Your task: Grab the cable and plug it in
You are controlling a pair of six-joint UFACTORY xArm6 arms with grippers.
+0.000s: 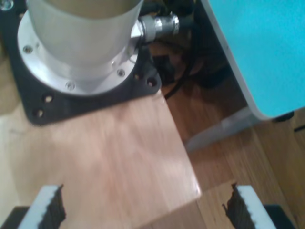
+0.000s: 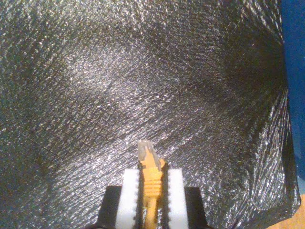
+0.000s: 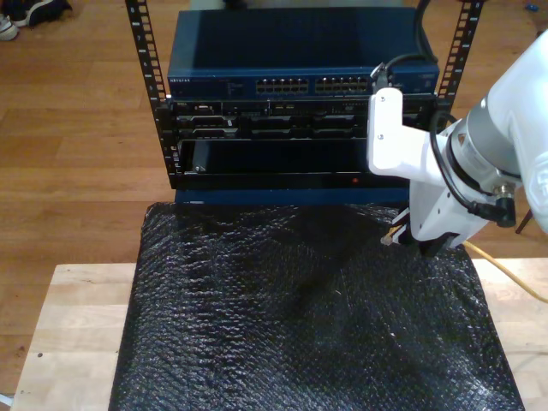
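The yellow-orange cable (image 2: 151, 177) sits clamped between the white pads (image 2: 129, 183) of my second gripper (image 2: 152, 172), and its clear plug (image 2: 145, 150) sticks out past the fingertips. In the exterior view my second gripper (image 3: 409, 240) hangs just above the black mat (image 3: 291, 317) at that view's right, with the plug (image 3: 388, 241) pointing toward the view's left. The cable (image 3: 514, 274) trails off to the exterior view's right. My first gripper (image 1: 145, 207) is open with nothing between its fingers, over a wooden board (image 1: 109, 157) near a silver arm base (image 1: 81, 43).
A rack (image 3: 300, 128) stands behind the mat and holds a blue network switch (image 3: 300, 64) with rows of ports (image 3: 312, 86). In the first wrist view, a turquoise tabletop (image 1: 267, 47) and black cables (image 1: 186, 67) lie beside the board, above a wooden floor.
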